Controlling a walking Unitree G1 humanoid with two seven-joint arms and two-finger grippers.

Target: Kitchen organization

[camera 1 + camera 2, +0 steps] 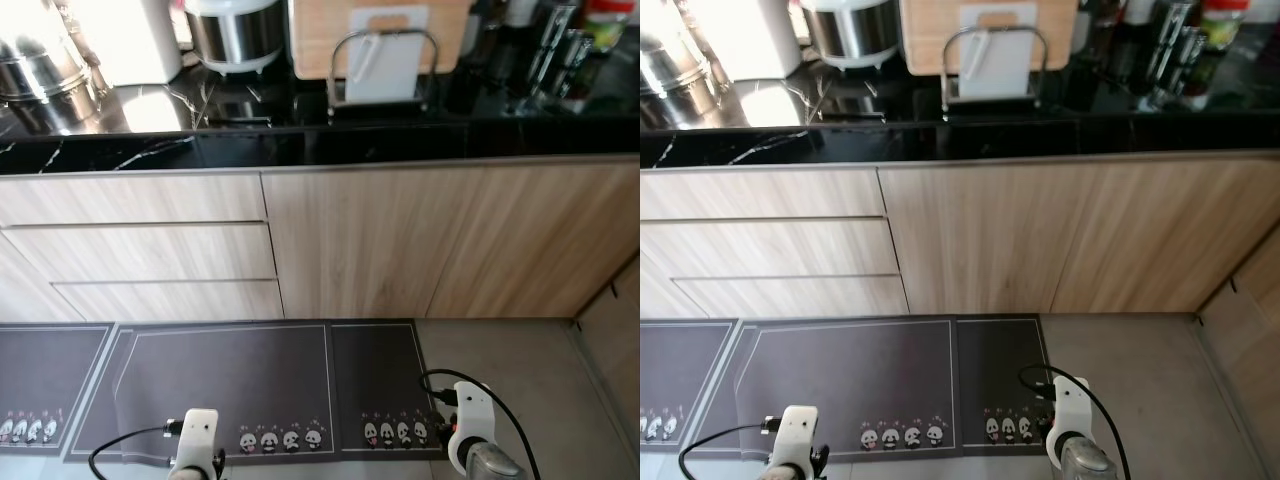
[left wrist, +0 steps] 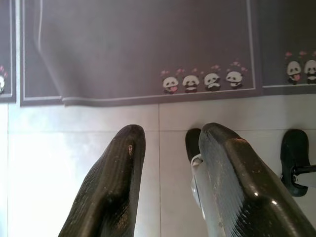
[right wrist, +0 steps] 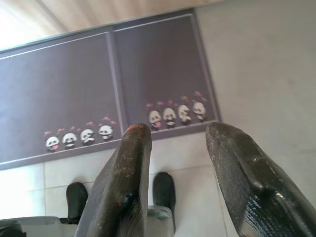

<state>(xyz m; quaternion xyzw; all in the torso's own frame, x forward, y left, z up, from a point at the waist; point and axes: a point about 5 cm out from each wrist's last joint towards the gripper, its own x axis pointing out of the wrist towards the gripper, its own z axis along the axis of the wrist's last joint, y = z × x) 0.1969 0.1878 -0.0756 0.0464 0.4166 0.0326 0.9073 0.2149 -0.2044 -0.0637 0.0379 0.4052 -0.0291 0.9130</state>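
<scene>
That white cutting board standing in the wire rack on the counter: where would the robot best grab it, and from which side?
Probably by its top edge, coming from above. The white cutting board stands upright in the wire rack, whose loop crosses its front, so lifting straight up looks clearest. The slot handle near the top offers a hold. Both the left claw and right claw hang open high above the floor.

The top edge is cutting off the rice cooker (image 1: pixel 236 30), the steel pots (image 1: pixel 40 62) and the wooden board (image 1: pixel 320 35) on the countertop (image 1: pixel 320 140). The bottles (image 1: pixel 560 45) at the right are sitting too dark to identify. The bottom edge is cropping both arms at the wrists.
</scene>
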